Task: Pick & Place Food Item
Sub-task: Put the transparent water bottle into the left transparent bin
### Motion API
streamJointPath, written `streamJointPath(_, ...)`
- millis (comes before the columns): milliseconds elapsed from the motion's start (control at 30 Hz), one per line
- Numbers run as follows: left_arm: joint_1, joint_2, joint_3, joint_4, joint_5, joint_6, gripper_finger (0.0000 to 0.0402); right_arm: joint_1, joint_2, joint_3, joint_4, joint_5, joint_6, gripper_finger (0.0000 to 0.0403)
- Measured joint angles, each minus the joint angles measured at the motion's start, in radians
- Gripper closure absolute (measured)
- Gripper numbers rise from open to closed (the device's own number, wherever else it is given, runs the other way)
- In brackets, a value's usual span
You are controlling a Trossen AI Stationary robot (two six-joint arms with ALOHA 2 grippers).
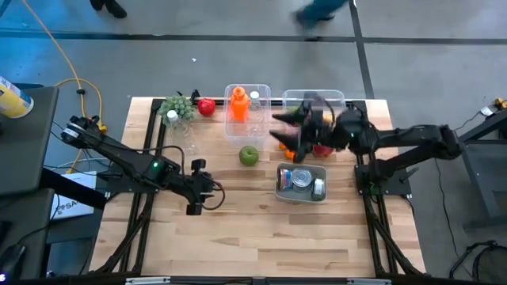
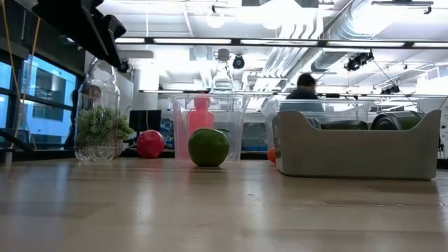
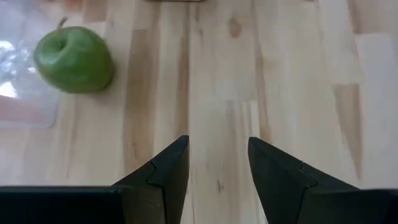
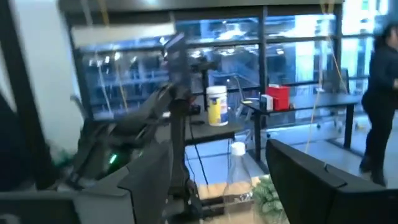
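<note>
A green apple (image 1: pixel 249 155) rests on the wooden table near its middle; it also shows in the left wrist view (image 3: pixel 73 59) and the low view (image 2: pixel 208 147). My left gripper (image 1: pixel 207 194) hovers above bare wood to the apple's near left. It is open, with nothing between its fingers (image 3: pixel 217 180). My right gripper (image 1: pixel 282 127) is raised over the far right part of the table, beside the clear containers. It points about level into the room and is open, holding nothing (image 4: pixel 230 186).
A grey bin (image 1: pixel 302 182) with cans stands right of the apple. At the far edge are a clear container (image 1: pixel 247 103) with an orange bottle, a second clear container (image 1: pixel 315 101), a red apple (image 1: pixel 207 107) and greens (image 1: pixel 178 107). Orange and red items (image 1: pixel 287 146) lie under my right arm.
</note>
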Motion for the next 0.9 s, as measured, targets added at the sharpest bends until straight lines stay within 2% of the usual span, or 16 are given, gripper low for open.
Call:
streamJointPath(133, -0.007, -0.001, 0.0, 0.023, -0.035, -0.057, 0.0246, 0.149, 0.029, -0.001, -0.058, 0.102, -0.114, 0.017)
streamJointPath(267, -0.042, -0.001, 0.0, 0.049, -0.036, -0.06, 0.0246, 0.277, 0.08, -0.001, -0.077, 0.162, -0.11, 0.0176)
streamJointPath(433, -0.055, -0.001, 0.0, 0.043, -0.037, -0.068, 0.0246, 0.392, 0.192, -0.001, -0.084, 0.166, -0.027, 0.0176)
streamJointPath(633, -0.055, -0.001, 0.0, 0.043, -0.012, -0.201, 0.0246, 0.478, 0.304, -0.001, -0.062, 0.17, -0.004, 0.0176)
streamJointPath(767, -0.055, -0.001, 0.0, 0.051, 0.037, -0.286, 0.0246, 0.523, 0.341, -0.001, -0.065, 0.17, 0.038, 0.0176)
streamJointPath(900, -0.045, 0.0, 0.001, 0.082, 0.018, -0.266, 0.0246, 0.562, 0.347, 0.0, -0.094, 0.13, 0.157, 0.0176)
